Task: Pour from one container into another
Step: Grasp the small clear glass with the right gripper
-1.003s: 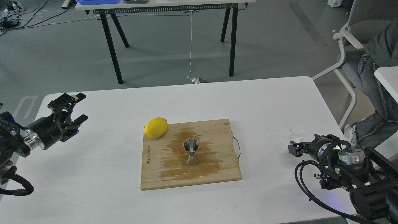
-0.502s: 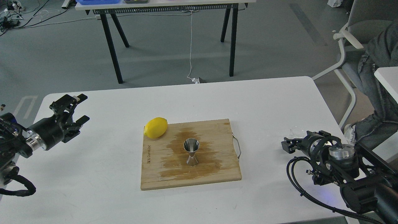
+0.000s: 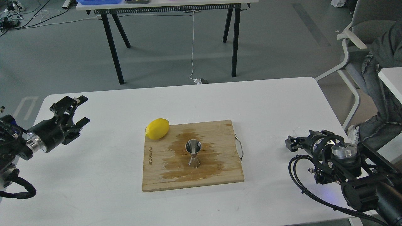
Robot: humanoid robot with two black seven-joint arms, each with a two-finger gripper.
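Observation:
The steel jigger [image 3: 193,153] stands upright on a wooden cutting board [image 3: 157,179], in the middle of a wet stain. Of the clear glass cup [image 3: 299,129] only the rim shows, near the table's right edge, just behind my right arm's wrist. My right gripper [image 3: 290,143] is low beside the cup, dark and seen end-on, so its fingers cannot be told apart. At the table's left side, far from both containers, my left gripper [image 3: 82,110] hangs open and holds nothing.
A yellow lemon [image 3: 157,128] rests at the board's far left corner. The board has a metal handle [image 3: 240,150] on its right side. A seated person [image 3: 381,72] and a chair are beyond the table's right edge.
My right arm has moved left and forward, and now covers most of the glass cup. My left gripper has drifted slightly down. Jigger, lemon and board stay put.

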